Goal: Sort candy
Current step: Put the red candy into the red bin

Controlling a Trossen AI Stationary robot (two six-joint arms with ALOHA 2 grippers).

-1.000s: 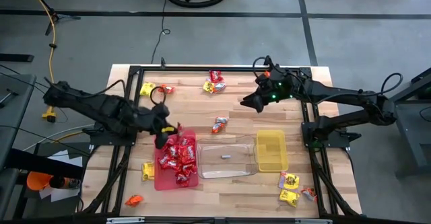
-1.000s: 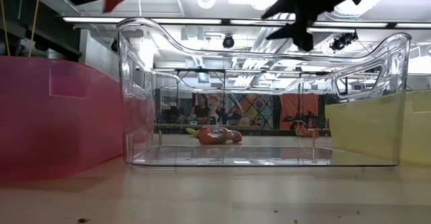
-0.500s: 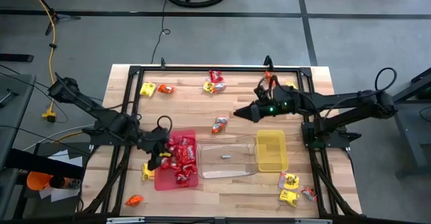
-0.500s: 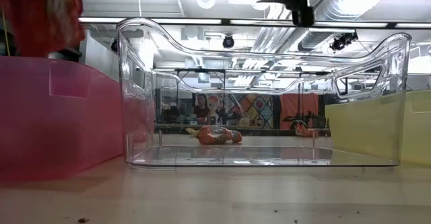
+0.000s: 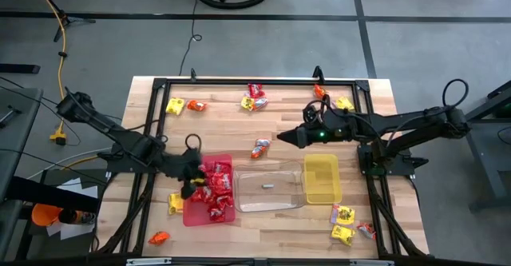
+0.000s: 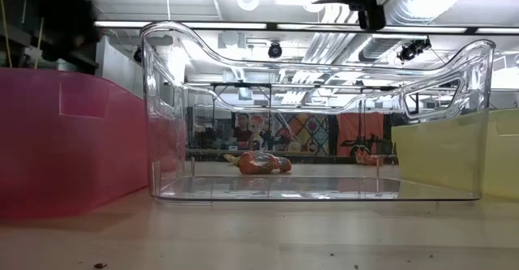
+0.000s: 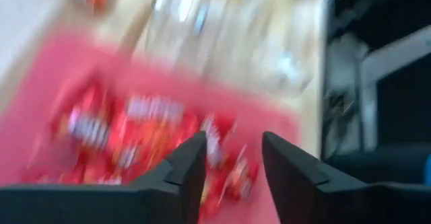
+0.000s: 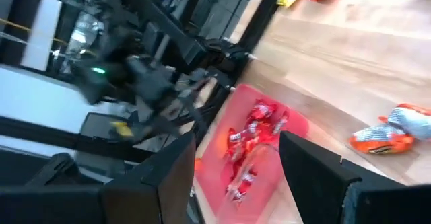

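My left gripper (image 7: 232, 160) hangs over the red rectangular plastic tray (image 5: 192, 213) of shiny red wrapped candy packets (image 5: 217, 188), fingers parted, empty. My right gripper (image 5: 283, 136) hovers near an orange wrapped candy packet (image 5: 260, 148), fingers wide, empty. Wrapper print too blurred to read.

A red tray (image 5: 189, 211), a clear tray (image 5: 267, 198) and a yellow tray (image 5: 321, 178) sit apparently side by side on the wooden table (image 5: 295, 226).

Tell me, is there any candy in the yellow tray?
No, from above the yellow tray shows only its bare floor, while red candy fills the red tray.

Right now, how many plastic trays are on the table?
3, side by side: red tray on the left, clear tray in the middle, yellow tray on the right. None seem hidden.
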